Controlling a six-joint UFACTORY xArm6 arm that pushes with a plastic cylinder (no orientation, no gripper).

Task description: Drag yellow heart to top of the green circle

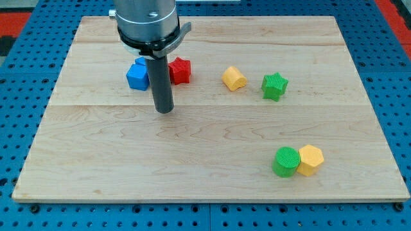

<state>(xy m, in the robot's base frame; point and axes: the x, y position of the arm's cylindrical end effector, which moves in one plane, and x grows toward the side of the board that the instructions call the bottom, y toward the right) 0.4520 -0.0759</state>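
The yellow heart (234,78) lies in the upper middle of the wooden board (212,173), just left of a green star (274,86). The green circle (286,161) sits at the lower right, touching a yellow hexagon (311,159) on its right side. My tip (165,110) rests on the board left of centre, well to the left of the yellow heart and far up and left of the green circle. It touches no block.
A blue block (137,76) and a red star (180,70) lie just above my tip, on either side of the rod, partly hidden by it. The board's edges border a blue pegboard table.
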